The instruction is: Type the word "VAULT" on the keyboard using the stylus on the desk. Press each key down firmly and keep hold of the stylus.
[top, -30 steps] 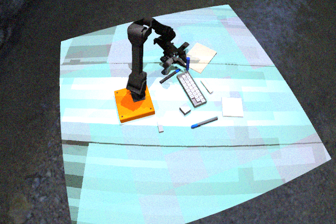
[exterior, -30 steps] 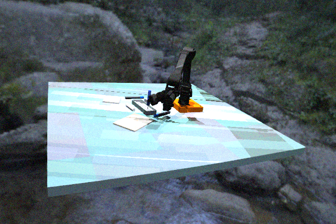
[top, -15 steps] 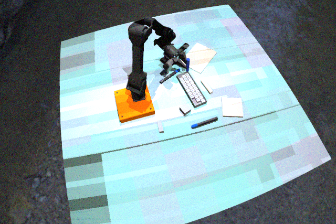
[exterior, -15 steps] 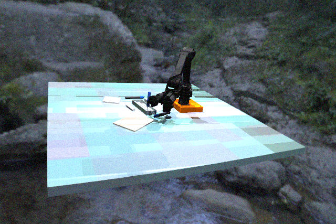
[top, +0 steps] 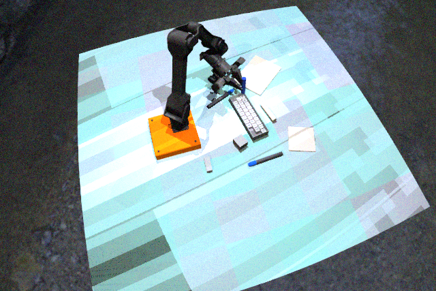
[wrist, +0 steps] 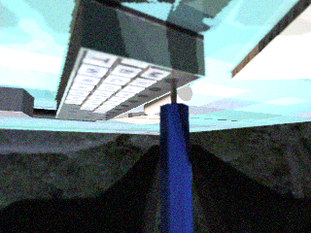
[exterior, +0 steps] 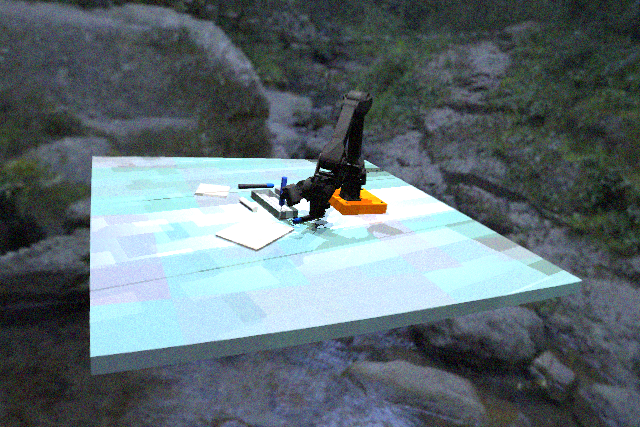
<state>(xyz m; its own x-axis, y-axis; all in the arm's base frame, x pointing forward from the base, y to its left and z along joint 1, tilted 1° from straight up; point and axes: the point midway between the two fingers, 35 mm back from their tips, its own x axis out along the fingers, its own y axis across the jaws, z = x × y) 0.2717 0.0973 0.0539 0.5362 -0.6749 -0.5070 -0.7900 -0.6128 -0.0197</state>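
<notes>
Gripper (top: 240,84) (exterior: 287,197) (wrist: 174,151): clamped on stylus (top: 243,85) (exterior: 282,185) (wrist: 175,160) | Stylus: upright, thin tip downward, presumably for single-key presses | Location: at keyboard's (top: 249,116) (exterior: 269,203) (wrist: 141,41) near end, beyond which paper (top: 261,74) (exterior: 255,235) (wrist: 287,46) lay | Typing progress: unclear

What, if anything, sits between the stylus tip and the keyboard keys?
Nothing visible. The claw grips the blue stylus, tip at the near end of the keyboard. The capped marker lies beside that end, off the keys. Whether the tip touches a key, I can't tell.
</notes>
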